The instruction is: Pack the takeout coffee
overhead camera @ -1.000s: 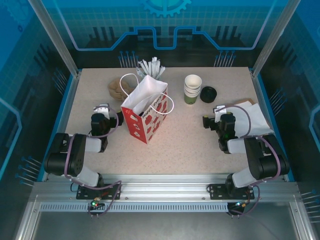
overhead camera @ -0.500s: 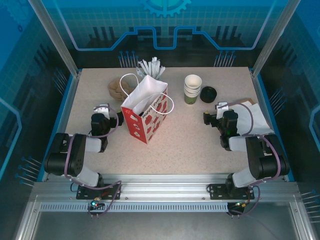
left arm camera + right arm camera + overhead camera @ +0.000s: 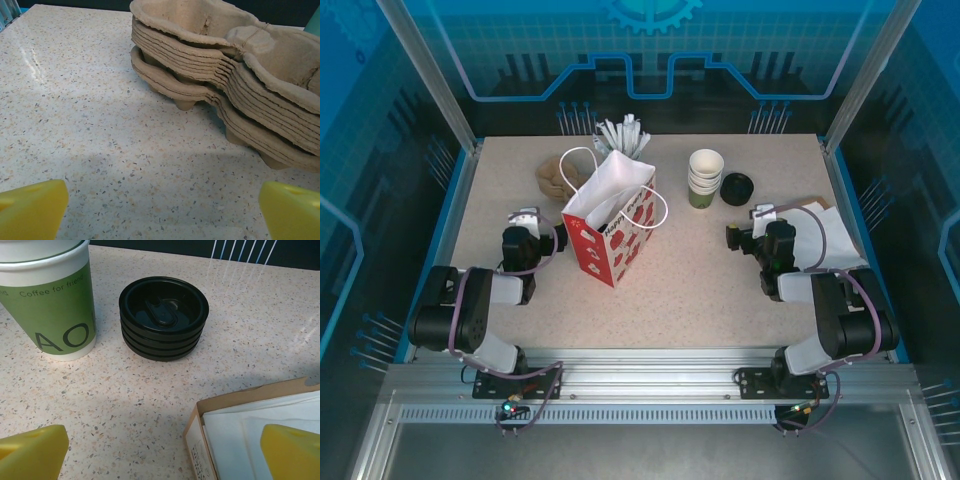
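Black plastic lids (image 3: 164,317) are sitting in a short stack just beside the green paper cups (image 3: 47,305), not touching them, toward the far right of the table (image 3: 720,290). We are judging that the takeout coffee is to be made up from these two: no cup is yet wearing a lid, and the red-and-white paper bag (image 3: 610,225) is standing open left of centre, well apart from both.

For the step in hand, we are advising that the right arm go in squarely over the stack and take the top lid alone by its rim. A shallow grip is looking wise, lest several lids lift together. The cups are looking light and easy to topple, so the fingers should be keeping clear of them.

The right gripper (image 3: 162,452) is facing the lids with its jaws spread fully, gripping and touching nothing; a cardboard napkin box (image 3: 240,435) is lying near its right finger. The left gripper (image 3: 162,210) is likewise standing wide and empty, facing the stacked pulp carriers (image 3: 225,85).
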You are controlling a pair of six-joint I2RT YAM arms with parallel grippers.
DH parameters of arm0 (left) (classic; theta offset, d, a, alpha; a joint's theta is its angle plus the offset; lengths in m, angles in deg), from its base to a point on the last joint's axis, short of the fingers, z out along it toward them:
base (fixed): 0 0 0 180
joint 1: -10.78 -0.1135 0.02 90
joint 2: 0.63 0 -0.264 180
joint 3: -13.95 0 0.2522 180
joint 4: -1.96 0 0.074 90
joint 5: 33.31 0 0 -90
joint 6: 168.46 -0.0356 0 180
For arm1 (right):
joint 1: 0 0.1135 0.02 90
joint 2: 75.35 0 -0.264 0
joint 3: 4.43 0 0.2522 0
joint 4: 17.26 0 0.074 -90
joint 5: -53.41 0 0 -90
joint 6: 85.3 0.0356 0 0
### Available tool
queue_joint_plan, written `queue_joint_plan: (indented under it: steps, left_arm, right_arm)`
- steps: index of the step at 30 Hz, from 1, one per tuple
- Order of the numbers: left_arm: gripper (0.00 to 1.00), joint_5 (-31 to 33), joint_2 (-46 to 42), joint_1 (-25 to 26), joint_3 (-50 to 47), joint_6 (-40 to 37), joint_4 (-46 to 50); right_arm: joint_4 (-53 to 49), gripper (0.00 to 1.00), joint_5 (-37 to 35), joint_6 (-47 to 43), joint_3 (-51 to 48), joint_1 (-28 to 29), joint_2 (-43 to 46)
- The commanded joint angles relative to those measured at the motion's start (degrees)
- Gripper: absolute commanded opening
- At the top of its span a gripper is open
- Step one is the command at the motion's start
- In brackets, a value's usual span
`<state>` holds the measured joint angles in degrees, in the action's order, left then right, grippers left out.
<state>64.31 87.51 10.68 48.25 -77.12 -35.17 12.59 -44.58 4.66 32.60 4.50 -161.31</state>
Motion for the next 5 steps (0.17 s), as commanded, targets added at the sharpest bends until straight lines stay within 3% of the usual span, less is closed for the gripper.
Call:
queue_joint_plan:
  steps: [1, 5]
  left_arm:
    - [0.99, -1.09, 0.5, 0.5, 1.4, -0.74, -1.12]
    - [0.99, -1.11, 0.46, 0.54, 1.35, -0.73, -1.08]
  right_arm:
    - [0.07, 1.0, 0.79, 0.22, 1.21, -0.35, -0.22]
    - [0.07, 1.0, 0.89, 0.28, 1.14, -0.36, -0.18]
